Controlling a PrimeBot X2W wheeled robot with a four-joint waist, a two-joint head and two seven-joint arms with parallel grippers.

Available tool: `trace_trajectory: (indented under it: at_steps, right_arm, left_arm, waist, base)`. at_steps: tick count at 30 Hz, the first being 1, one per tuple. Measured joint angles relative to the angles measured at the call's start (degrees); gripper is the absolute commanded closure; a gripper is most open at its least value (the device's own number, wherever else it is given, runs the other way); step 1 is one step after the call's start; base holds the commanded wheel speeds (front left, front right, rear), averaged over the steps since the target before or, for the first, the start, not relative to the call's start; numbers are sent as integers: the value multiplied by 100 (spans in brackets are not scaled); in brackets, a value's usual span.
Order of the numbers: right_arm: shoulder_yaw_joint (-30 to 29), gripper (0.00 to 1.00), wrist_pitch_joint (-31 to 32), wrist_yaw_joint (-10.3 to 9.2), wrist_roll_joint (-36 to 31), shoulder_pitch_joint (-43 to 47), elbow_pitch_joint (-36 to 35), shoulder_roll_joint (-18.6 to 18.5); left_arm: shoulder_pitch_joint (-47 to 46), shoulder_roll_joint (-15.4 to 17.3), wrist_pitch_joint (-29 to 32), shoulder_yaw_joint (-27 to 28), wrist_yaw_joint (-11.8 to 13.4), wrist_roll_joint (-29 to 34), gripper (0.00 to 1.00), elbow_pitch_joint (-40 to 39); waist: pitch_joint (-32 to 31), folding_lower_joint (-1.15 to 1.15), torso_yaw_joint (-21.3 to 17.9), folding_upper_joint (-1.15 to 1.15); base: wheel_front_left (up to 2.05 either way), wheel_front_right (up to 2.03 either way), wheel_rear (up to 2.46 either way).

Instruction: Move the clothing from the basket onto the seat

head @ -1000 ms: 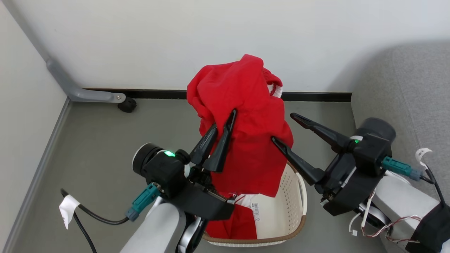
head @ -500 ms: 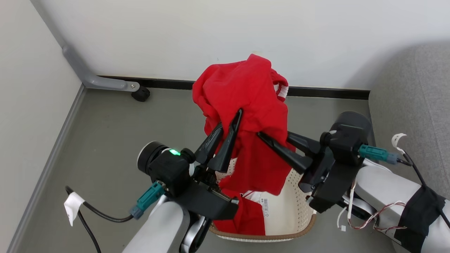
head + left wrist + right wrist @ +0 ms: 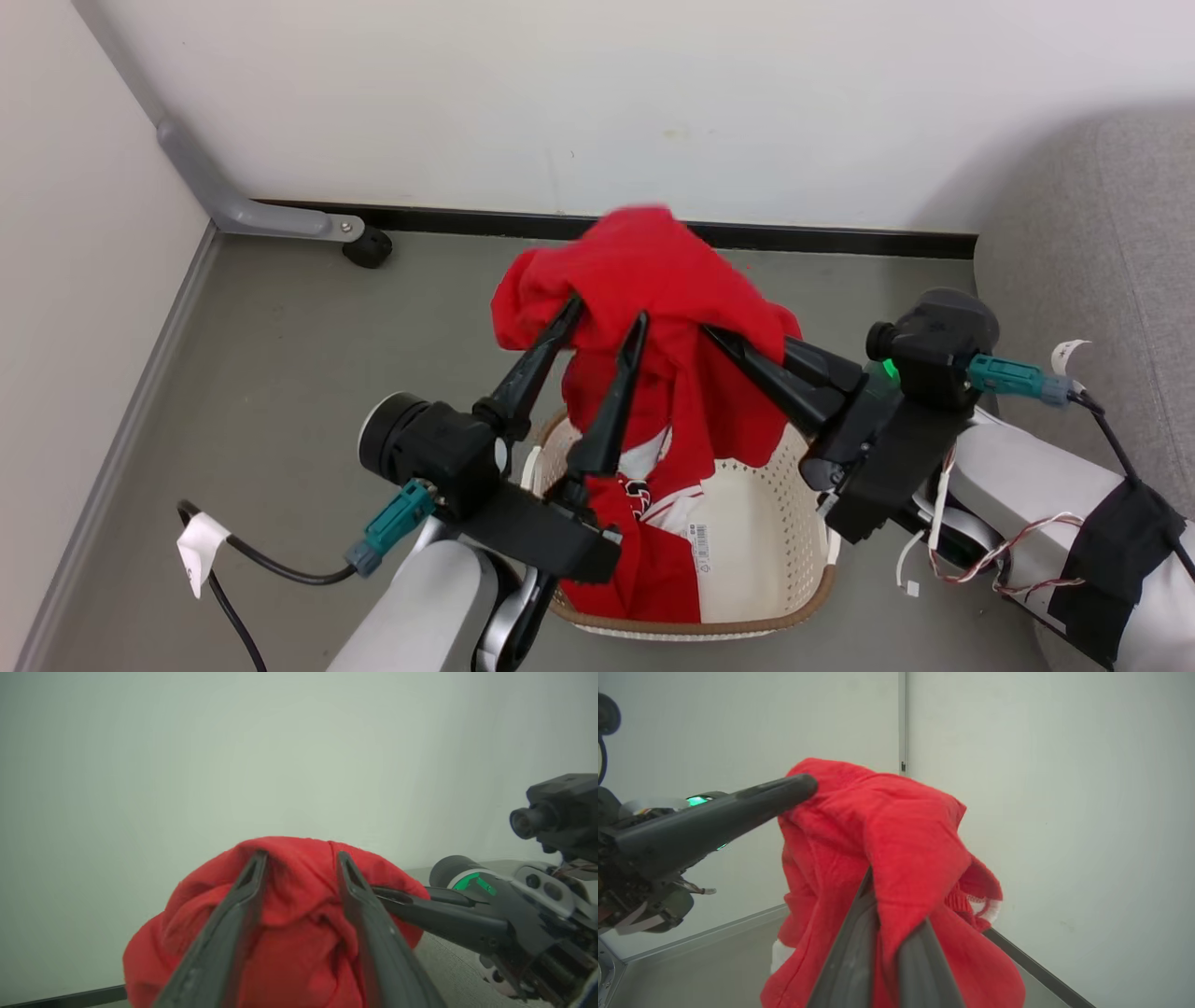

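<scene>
Red clothing point(image 3: 653, 280) hangs in a bunch above the basket point(image 3: 794, 532), draped over both grippers. My left gripper point(image 3: 608, 310) is open, its two fingers spread under the fabric; the left wrist view shows the same clothing point(image 3: 299, 914) lying between and over those fingers point(image 3: 243, 896). My right gripper point(image 3: 726, 343) is shut on the clothing's right side, and in the right wrist view the red fabric point(image 3: 901, 830) is pinched between its fingers point(image 3: 859, 933). More red clothing point(image 3: 644, 569) with white trim lies in the basket. The grey seat point(image 3: 1102, 215) is at the right.
The basket stands on a grey floor point(image 3: 308, 355) in a corner between white walls with a black baseboard. A grey metal leg with a black foot point(image 3: 369, 250) sits at the back left. A black cable point(image 3: 252, 571) trails at the lower left.
My left gripper has opened its fingers. My right gripper has moved in and closed on the clothing. The raised bunch of fabric has sagged lower.
</scene>
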Motion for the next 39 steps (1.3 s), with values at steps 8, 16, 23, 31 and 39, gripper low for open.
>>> trace_trajectory:
  at_steps: [8, 16, 23, 31, 39]
  right_arm:
    - [-192, 100, 0, 0, 103, -88, 1, 1]
    - [-390, 100, -1, 0, 168, -182, 56, 98]
    - [-617, 100, -1, 0, 242, -182, 183, 98]
    - [-795, 100, -1, 0, 245, -164, 355, 102]
    - [-988, 100, -1, 0, 244, -27, 377, 97]
  left_arm:
    - [24, -8, 0, 11, 0, 3, 0, 241]
    - [162, 91, 0, 98, -1, 131, 0, 469]
    - [345, 122, 0, 79, -74, 187, 0, 494]
    - [418, 86, 0, -89, -155, 263, 0, 459]
    - [555, 70, 0, -188, -249, 310, 0, 413]
  waist:
    - [-4, 0, -57, 0]
    - [-20, 0, -264, 0]
    - [-40, 0, -668, 0]
    - [-91, 0, -1110, 0]
    - [-158, 0, -1612, 0]
  base:
    - [0, 0, 0]
    - [0, 0, 0]
    - [0, 0, 0]
    - [0, 0, 0]
    - [0, 0, 0]
